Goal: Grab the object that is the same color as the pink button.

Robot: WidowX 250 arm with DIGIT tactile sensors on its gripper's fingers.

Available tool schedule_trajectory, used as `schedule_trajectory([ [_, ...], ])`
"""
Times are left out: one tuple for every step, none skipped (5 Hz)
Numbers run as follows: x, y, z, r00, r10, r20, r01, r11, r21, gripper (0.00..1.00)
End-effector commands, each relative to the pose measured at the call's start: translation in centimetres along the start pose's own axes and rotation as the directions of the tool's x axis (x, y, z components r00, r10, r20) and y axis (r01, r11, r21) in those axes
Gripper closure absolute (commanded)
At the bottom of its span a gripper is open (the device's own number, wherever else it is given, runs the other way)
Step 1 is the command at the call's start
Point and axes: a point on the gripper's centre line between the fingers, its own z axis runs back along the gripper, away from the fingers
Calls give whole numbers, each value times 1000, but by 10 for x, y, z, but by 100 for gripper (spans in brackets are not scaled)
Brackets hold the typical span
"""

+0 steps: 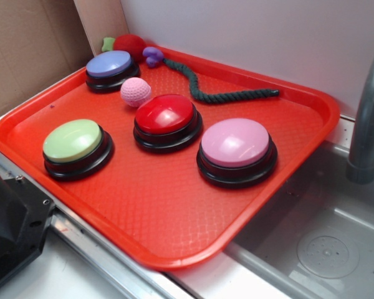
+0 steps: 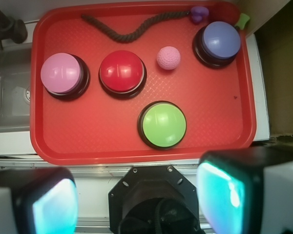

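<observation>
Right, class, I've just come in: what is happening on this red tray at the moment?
Nothing is being handled yet. The robot's hand is open, above the tray's near edge, holding nothing. On the red tray sit four dome buttons: pink button, red button, green button and lavender-blue button. The small pink yarn ball, the colour match for the pink button, lies untouched between the red and lavender-blue buttons. A purple toy on a dark rope lies at the back.

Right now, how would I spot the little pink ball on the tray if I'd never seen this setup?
Start at the red plastic tray and find the red-domed button and the lavender-blue-domed button. The small pink crocheted yarn ball sits between them. It is the only fuzzy knitted sphere, much smaller than the glossy domes.
</observation>
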Motion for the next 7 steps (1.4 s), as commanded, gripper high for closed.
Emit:
schedule_trajectory([
  [0,0,0,1000,0,0,0,1000,0,0],
  [48,8,-25,991,131,6,-131,991,-36,0],
  [92,28,-54,946,324,13,-323,946,-29,0],
  [125,46,-110,846,533,-16,-533,845,-50,0],
  [123,70,-148,852,523,-42,-522,853,17,0],
  [123,70,-148,852,523,-42,-522,853,17,0],
  [123,70,-148,852,523,-42,-522,853,17,0],
])
